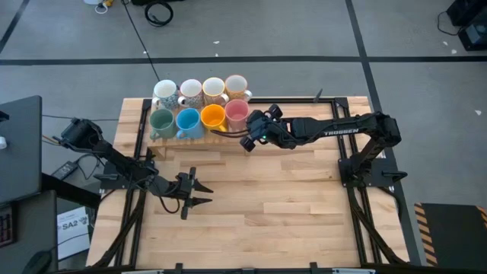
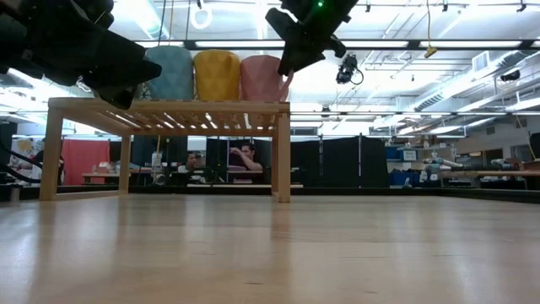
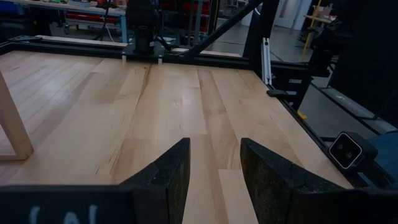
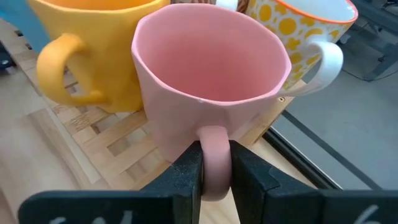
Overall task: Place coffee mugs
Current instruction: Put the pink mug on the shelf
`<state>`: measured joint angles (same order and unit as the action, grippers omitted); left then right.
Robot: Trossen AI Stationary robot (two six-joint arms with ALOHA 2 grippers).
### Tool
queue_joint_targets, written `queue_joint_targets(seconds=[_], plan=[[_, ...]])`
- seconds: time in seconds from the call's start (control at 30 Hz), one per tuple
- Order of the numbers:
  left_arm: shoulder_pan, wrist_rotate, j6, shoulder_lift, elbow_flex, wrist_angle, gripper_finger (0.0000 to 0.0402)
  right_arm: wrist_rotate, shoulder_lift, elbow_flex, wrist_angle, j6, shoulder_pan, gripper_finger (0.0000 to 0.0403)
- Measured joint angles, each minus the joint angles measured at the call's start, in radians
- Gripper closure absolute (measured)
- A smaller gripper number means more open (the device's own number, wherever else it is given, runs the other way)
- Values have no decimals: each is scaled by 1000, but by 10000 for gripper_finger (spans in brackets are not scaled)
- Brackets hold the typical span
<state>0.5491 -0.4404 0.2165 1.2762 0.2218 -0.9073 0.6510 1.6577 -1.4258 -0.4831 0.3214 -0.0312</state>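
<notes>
Eight mugs stand in two rows on the slatted wooden rack (image 1: 194,141) at the table's far left. The back row holds white and patterned mugs (image 1: 191,91). The front row is green (image 1: 161,120), blue (image 1: 188,120), orange (image 1: 212,116) and pink (image 1: 237,113). My right gripper (image 4: 216,177) is at the rack's right end, shut on the pink mug (image 4: 205,81). My left gripper (image 1: 204,192) hovers open above bare table near the near left, away from the rack. My right gripper pinches the pink mug's handle (image 4: 215,146) between its two fingers (image 4: 186,174), one on each side of the loop. It comes slanting down from the table's right. The mug stands upright with its base on the rack's slats (image 4: 118,146), beside the orange mug (image 4: 93,50).
The rack stands on legs (image 2: 283,152) with open space beneath it. A yellow-dotted mug (image 4: 298,31) stands just behind the pink one. Bare wooden table (image 1: 289,205) stretches across the middle and near side. A black frame edges the table (image 3: 273,62). People sit in the room beyond (image 2: 245,160).
</notes>
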Motion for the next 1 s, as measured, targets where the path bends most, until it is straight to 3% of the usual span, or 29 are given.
queue_joint_targets(seconds=[1.0], plan=[[0, 0, -1, 0, 0, 0, 253, -21, 0, 0, 0, -10, -27, 325]])
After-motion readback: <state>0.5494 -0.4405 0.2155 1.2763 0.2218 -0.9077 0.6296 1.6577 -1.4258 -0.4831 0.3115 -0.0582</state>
